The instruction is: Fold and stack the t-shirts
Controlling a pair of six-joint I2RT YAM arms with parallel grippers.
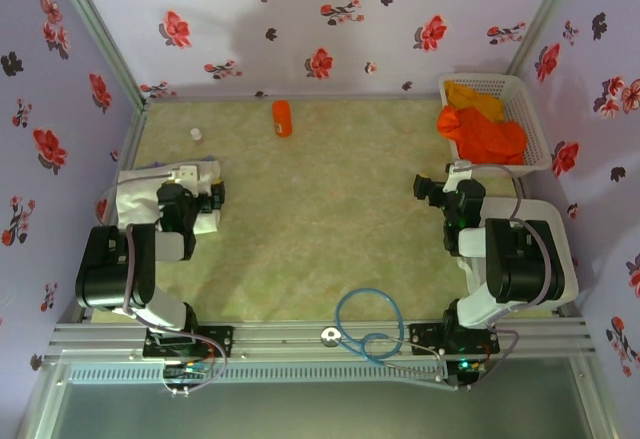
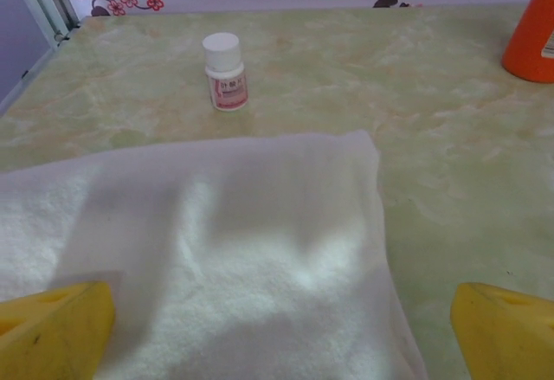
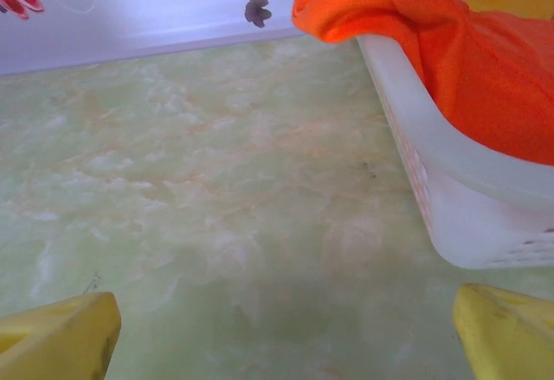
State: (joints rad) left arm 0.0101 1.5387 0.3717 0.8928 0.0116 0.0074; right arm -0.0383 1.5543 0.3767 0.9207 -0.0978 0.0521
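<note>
The left gripper (image 2: 277,341) and right gripper (image 3: 281,341) are standing wide apart and empty, the white t-shirt (image 2: 216,250) is lying flat beneath the left, and the soft, limp orange t-shirts (image 3: 485,60) are overhanging the basket (image 3: 433,172) rim, probably the best place to pinch.

Lilac wallpaper (image 1: 330,19) printed with red and dark flowers lines the far, left and right sides, met at the far corners by aluminium posts (image 1: 98,29). Below, an evenly lit pale green marbled tabletop (image 1: 320,229) ends at a near-edge aluminium rail (image 1: 270,339).
</note>
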